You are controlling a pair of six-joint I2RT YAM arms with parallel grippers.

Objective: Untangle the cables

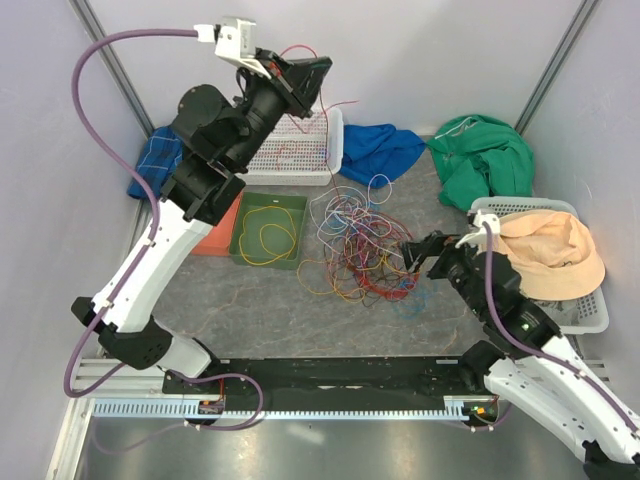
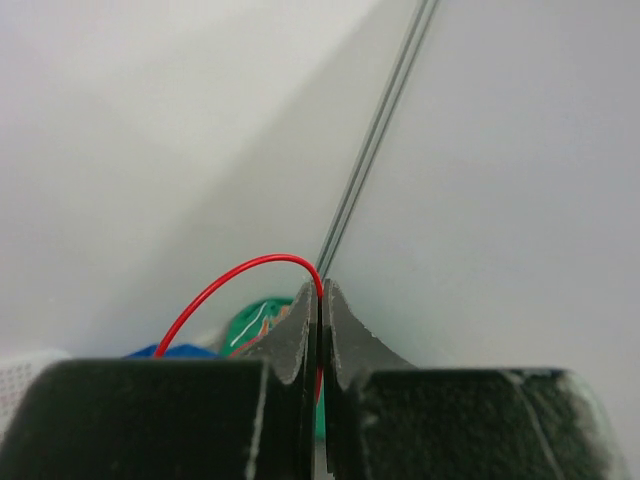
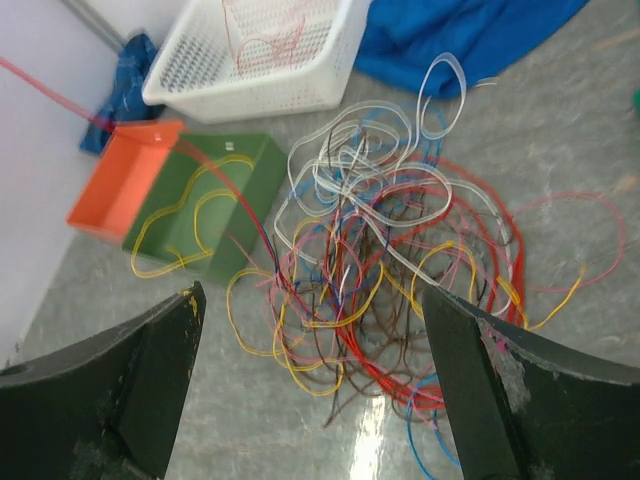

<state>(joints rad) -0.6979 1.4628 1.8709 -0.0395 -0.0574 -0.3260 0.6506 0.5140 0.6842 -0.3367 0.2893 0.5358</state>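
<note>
Grey counter (image 1: pixel 260 310) is carrying cables (image 1: pixel 360 245) tangling mid-frame; green tray (image 1: pixel 238 235) and orange tray (image 1: pixel 216 238) lying left; white basket (image 1: pixel 290 178) and blue cloth (image 1: pixel 380 150) sitting above.

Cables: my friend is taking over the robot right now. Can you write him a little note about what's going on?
Left gripper: raised high, shut on a red cable that trails down into the tangle.
Right gripper: open, well above the tangle's right edge, holding nothing.
Done: one yellow cable lies in the green tray; a few reddish ones lie in the white basket.
Left: pull the red cable free, then sort the rest of the tangle, which is most of the job.
</note>
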